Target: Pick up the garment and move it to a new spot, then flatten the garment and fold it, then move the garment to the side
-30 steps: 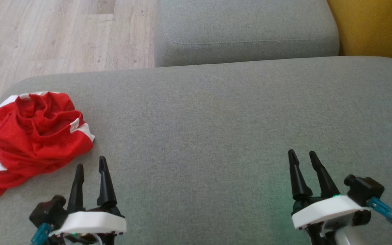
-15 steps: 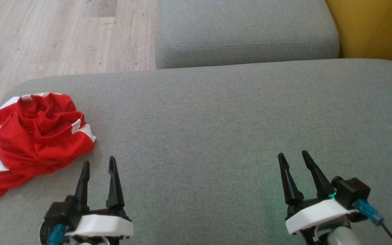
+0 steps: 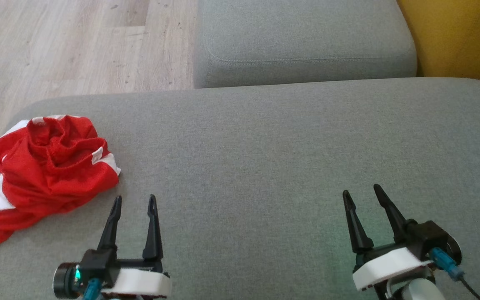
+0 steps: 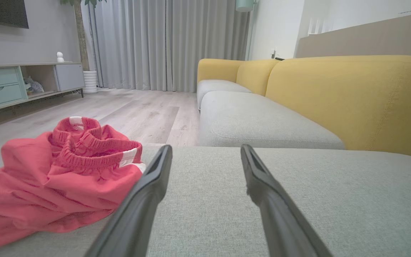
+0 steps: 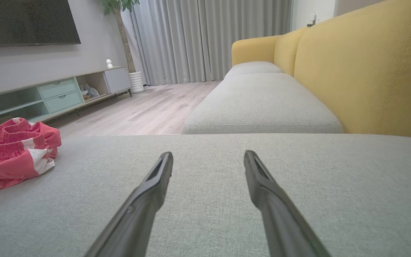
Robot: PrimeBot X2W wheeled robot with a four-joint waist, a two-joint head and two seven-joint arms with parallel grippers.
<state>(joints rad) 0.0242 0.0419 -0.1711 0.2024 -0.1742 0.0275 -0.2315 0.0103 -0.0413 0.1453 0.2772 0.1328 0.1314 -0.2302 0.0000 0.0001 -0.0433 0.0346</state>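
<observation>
The garment (image 3: 44,175) is a crumpled red piece with white stripes and an elastic waistband, lying bunched at the left end of the grey seat cushion (image 3: 265,146). It also appears in the left wrist view (image 4: 59,175) and the right wrist view (image 5: 13,151). My left gripper (image 3: 135,202) hovers open just right of the garment, nothing between its fingers (image 4: 148,189). Far to the right, my right gripper (image 3: 361,193) stands open and empty over bare cushion, its fingers (image 5: 155,178) pointing along the seat.
A second grey cushion (image 3: 302,37) lies beyond the near one, with the yellow sofa back (image 3: 456,33) on the right. Wooden floor (image 3: 69,46) runs off the left edge. A TV cabinet (image 5: 48,94) and curtains (image 4: 162,43) stand across the room.
The left gripper has shifted right and a little back toward the bottom edge; the right gripper drew slightly lower. The whole picture has slid down a little. The garment lies unmoved.
</observation>
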